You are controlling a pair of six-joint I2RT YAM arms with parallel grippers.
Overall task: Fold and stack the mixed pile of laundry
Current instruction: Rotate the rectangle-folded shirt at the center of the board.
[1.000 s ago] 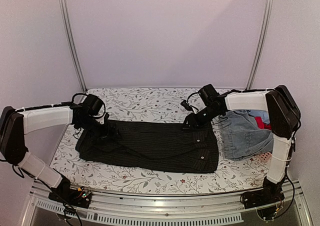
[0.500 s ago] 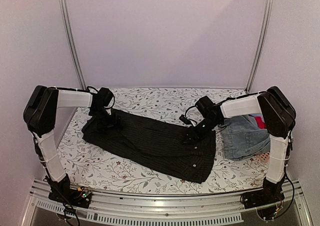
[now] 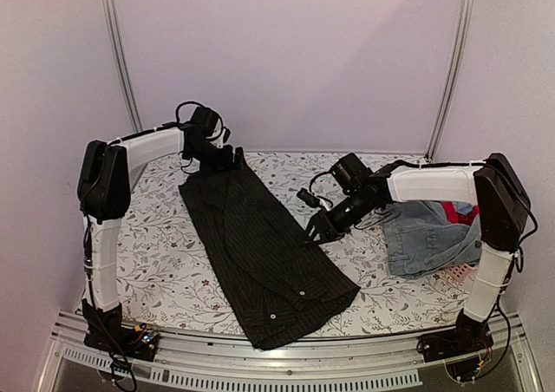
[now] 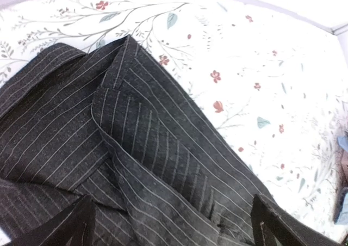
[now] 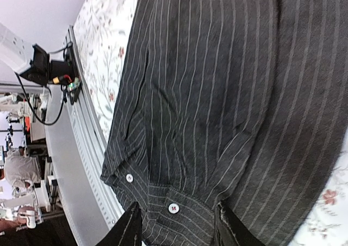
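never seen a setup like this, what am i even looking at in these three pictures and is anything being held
These are two robot arms bolted at the near edge of a flowered table, each ending in two fingers. The wide picture looks down from above and behind them. The other two come from a small camera on each wrist, so that arm's own fingers show at the bottom edge. A black pinstriped shirt lies stretched slantwise across the table. To the right sits a heap of faded denim with something red behind it. The left fingers stand wide open over the shirt's far end. The right fingers are at the shirt's edge, partly apart, with cloth showing between them; whether they pinch it is unclear.
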